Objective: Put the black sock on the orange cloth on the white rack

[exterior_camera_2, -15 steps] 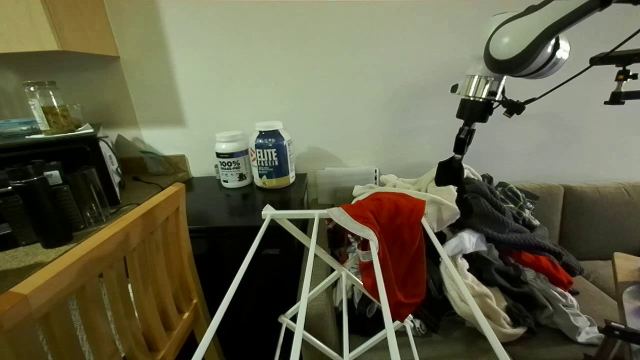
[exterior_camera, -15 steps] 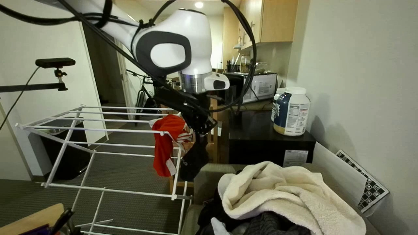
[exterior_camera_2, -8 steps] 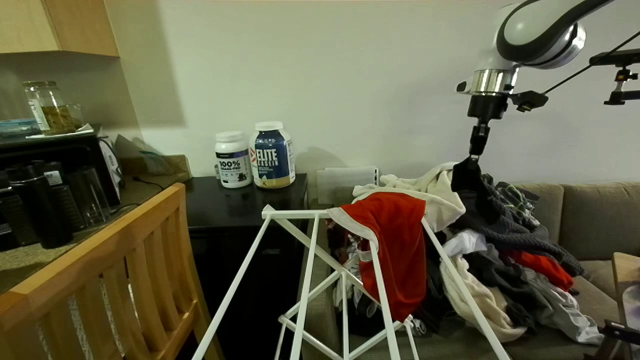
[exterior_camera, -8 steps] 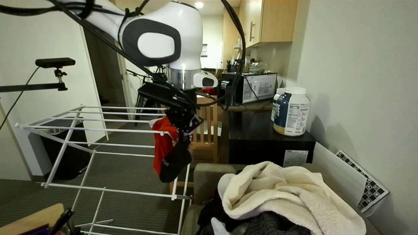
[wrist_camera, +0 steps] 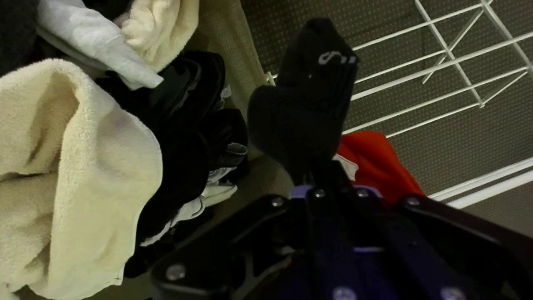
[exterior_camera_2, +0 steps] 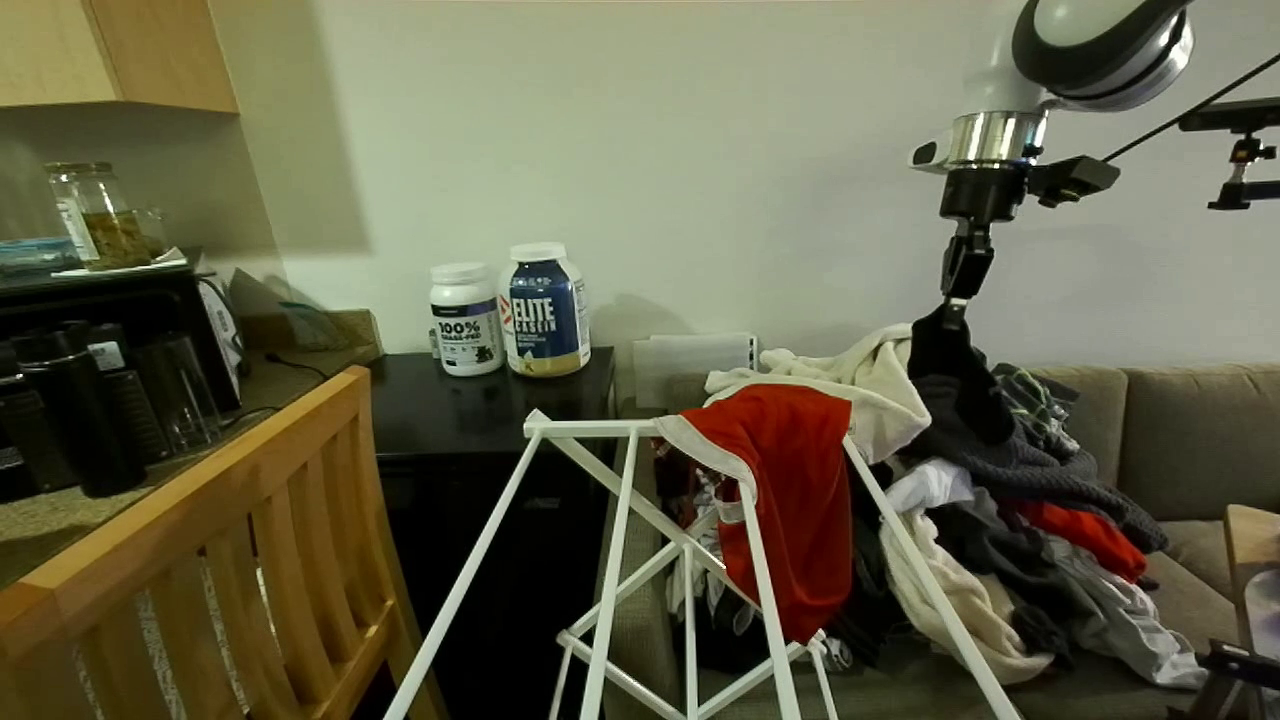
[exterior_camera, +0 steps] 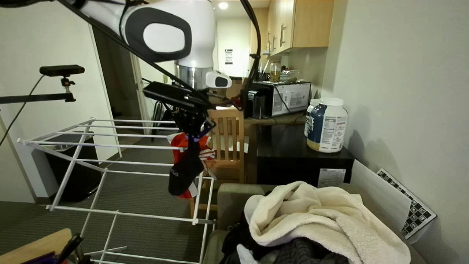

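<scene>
My gripper (exterior_camera: 194, 137) is shut on the black sock (exterior_camera: 185, 172), which hangs limp below the fingertips. In an exterior view the sock overlaps the orange cloth (exterior_camera: 179, 138) behind it. In an exterior view the gripper (exterior_camera_2: 956, 303) and sock (exterior_camera_2: 950, 365) are right of the orange cloth (exterior_camera_2: 795, 500), apart from it. The cloth drapes over the end of the white rack (exterior_camera: 121, 214); the rack (exterior_camera_2: 592, 429) shows in both exterior views. In the wrist view the sock (wrist_camera: 308, 100) extends from the gripper (wrist_camera: 329, 187), with the cloth (wrist_camera: 374, 158) and rack (wrist_camera: 416, 75) to its right.
A laundry heap with a cream towel (exterior_camera: 322, 212) lies on the sofa (exterior_camera_2: 1190, 430) beside the rack. A wooden chair (exterior_camera_2: 300, 520) stands by the rack. Tubs (exterior_camera_2: 545, 310) stand on a black cabinet (exterior_camera_2: 430, 410).
The gripper and sock have moved left in an exterior view, from beside the cloth to in front of it, and right in an exterior view. The cloth and rack have not moved.
</scene>
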Controlling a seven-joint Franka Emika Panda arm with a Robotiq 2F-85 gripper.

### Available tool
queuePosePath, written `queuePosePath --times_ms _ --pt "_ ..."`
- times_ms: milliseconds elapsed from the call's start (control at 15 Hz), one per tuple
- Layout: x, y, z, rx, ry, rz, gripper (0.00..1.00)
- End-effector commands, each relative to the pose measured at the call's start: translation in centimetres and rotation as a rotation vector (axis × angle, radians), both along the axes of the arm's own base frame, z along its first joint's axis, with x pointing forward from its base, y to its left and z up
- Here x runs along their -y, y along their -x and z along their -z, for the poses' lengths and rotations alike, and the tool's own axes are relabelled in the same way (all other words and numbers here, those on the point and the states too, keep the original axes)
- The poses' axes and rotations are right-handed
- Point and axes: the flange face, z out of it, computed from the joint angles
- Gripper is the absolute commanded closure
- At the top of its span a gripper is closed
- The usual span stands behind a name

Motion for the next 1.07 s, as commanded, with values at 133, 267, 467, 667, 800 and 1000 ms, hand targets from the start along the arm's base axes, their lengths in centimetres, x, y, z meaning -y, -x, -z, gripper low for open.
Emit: queuePosePath --times_ms 133,267,467,667,800,1000 --pt "-3.0 0.9 -1.2 0.037 -0.049 -0.087 0.99" --pt "-4.1 1.0 -1.6 0.044 -0.055 -0.105 0.99" --pt "-5.6 1.0 -2.6 0.056 -0.071 -0.123 0.99" --pt "-7.1 0.9 -3.5 0.068 -0.085 -0.14 0.99" --pt "-8.1 0.8 -4.3 0.084 -0.092 -0.148 0.99" --pt "-9.9 0.4 -5.3 0.109 -0.096 -0.167 0.99"
